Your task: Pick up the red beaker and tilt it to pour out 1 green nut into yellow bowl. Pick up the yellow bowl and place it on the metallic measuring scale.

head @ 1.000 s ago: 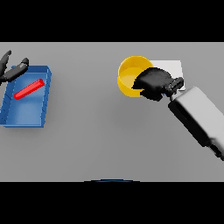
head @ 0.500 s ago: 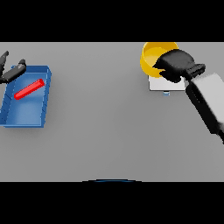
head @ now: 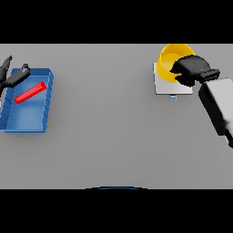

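Gripping the yellow bowl [head: 171, 61] at its right rim, the right hand [head: 192, 69] is seen with its dark fingers [head: 178, 69] curled over the edge and into the bowl's mouth. The bowl is held over the rear part of the scale [head: 166, 85], a pale square plate at the bench's far right; whether the bowl rests on the plate or is held just above it cannot be told. A small bluish mark is seen at the scale's near edge. The right forearm is stretched from the view's right side, slanting up and leftward to the wrist, with the hand turned toward the bowl.

Well apart, at the far left of the grey bench [head: 109, 132], the red beaker [head: 30, 92] is laid on its side, slanting, inside a blue tray [head: 43, 111]. The left hand [head: 12, 77] is seen at the tray's rear left corner, its fingers spread loosely and nothing held by them.
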Controlling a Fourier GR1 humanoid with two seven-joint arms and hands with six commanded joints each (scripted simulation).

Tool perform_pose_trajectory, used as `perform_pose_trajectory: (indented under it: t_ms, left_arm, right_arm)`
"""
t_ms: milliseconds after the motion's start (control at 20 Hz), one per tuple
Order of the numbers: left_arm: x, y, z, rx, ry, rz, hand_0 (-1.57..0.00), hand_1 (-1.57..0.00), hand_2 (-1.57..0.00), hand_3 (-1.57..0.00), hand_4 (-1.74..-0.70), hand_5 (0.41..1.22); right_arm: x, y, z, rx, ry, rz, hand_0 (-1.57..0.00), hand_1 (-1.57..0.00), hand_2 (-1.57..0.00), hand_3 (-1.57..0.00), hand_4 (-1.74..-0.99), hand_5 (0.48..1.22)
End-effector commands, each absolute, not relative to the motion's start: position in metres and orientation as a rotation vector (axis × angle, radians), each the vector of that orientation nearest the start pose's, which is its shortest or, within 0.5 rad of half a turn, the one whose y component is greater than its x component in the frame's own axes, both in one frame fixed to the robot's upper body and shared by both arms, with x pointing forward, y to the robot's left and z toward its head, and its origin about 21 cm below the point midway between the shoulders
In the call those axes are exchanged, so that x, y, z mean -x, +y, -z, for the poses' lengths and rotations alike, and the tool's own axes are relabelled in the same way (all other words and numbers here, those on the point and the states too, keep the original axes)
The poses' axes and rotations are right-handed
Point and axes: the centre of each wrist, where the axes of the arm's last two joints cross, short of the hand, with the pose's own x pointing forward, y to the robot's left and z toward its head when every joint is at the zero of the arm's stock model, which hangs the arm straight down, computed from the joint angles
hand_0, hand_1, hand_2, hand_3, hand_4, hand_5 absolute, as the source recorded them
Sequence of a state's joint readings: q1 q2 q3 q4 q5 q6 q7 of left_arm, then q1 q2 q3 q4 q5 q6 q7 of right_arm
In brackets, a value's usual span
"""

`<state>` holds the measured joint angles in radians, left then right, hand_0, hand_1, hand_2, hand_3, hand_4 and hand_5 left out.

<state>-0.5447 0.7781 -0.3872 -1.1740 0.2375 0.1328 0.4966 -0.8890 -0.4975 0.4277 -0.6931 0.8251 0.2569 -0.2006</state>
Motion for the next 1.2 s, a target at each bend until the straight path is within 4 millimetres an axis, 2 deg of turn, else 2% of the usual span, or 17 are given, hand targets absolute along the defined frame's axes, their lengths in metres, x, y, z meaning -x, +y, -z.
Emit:
perform_pose_trajectory:
  t_ms: [0,100,350,400,450,500,600,650,750,850,1000,1100,1150]
  left_arm:
    - [-0.358,0.331,-0.113,-0.560,-1.091,0.427,0.00,0.00,0.00,0.00,-0.86,0.807]
    - [-0.357,0.332,-0.113,-0.567,-1.087,0.423,0.00,0.00,0.00,0.00,-0.85,0.807]
    - [-0.359,0.335,-0.116,-0.558,-1.091,0.427,0.00,0.00,0.00,0.00,-0.84,0.783]
    - [-0.359,0.333,-0.117,-0.561,-1.093,0.431,0.00,0.00,0.00,0.00,-0.84,0.780]
    - [-0.358,0.335,-0.117,-0.562,-1.084,0.435,0.00,0.00,0.00,0.00,-0.84,0.779]
    - [-0.360,0.336,-0.119,-0.564,-1.083,0.429,0.00,0.00,0.00,0.00,-0.84,0.775]
    - [-0.359,0.334,-0.118,-0.552,-1.093,0.434,0.00,0.00,0.00,0.00,-0.84,0.774]
    - [-0.358,0.332,-0.119,-0.554,-1.091,0.440,0.00,0.00,0.00,0.00,-0.83,0.771]
    - [-0.358,0.332,-0.116,-0.547,-1.092,0.431,0.00,0.00,0.00,0.00,-0.84,0.764]
    - [-0.358,0.333,-0.116,-0.546,-1.092,0.433,0.00,0.00,0.00,0.00,-0.84,0.760]
    - [-0.358,0.332,-0.118,-0.551,-1.099,0.435,0.00,0.00,0.00,0.00,-0.83,0.750]
    - [-0.356,0.331,-0.112,-0.551,-1.093,0.433,0.00,0.00,0.00,0.00,-0.84,0.753]
    - [-0.358,0.331,-0.115,-0.555,-1.092,0.432,0.00,0.00,0.00,0.00,-0.84,0.755]
  right_arm:
    - [-0.434,-0.259,-0.094,0.738,-1.127,-1.657,-1.57,-1.57,-1.39,-1.36,-1.741,1.221]
    - [-0.433,-0.260,-0.085,0.736,-1.114,-1.652,-1.57,-1.57,-1.38,-1.38,-1.741,1.221]
    - [-0.436,-0.264,-0.082,0.725,-1.096,-1.652,-1.57,-1.57,-1.37,-1.45,-1.741,1.221]
    - [-0.437,-0.263,-0.084,0.733,-1.088,-1.650,-1.57,-1.57,-1.40,-1.38,-1.741,1.221]
    - [-0.435,-0.266,-0.082,0.721,-1.091,-1.648,-1.57,-1.50,-1.44,-1.25,-1.741,1.221]
    - [-0.435,-0.265,-0.081,0.728,-1.074,-1.643,-1.56,-1.43,-1.34,-1.11,-1.682,1.221]
    - [-0.436,-0.263,-0.082,0.707,-1.074,-1.614,-1.33,-1.12,-1.01,-0.82,-1.592,1.074]
    - [-0.436,-0.263,-0.080,0.684,-1.073,-1.602,-1.15,-0.96,-0.85,-0.69,-1.559,1.014]
    - [-0.437,-0.265,-0.082,0.659,-1.070,-1.575,-0.76,-0.67,-0.58,-0.48,-1.513,0.923]
    - [-0.438,-0.263,-0.084,0.655,-1.056,-1.565,-0.48,-0.46,-0.38,-0.32,-1.485,0.863]
    - [-0.439,-0.262,-0.082,0.657,-1.037,-1.592,-0.25,-0.24,-0.19,-0.16,-1.448,0.824]
    - [-0.438,-0.264,-0.080,0.653,-1.023,-1.610,-0.16,-0.16,-0.12,-0.10,-1.422,0.811]
    - [-0.438,-0.264,-0.081,0.657,-1.005,-1.615,-0.13,-0.12,-0.10,-0.08,-1.409,0.804]
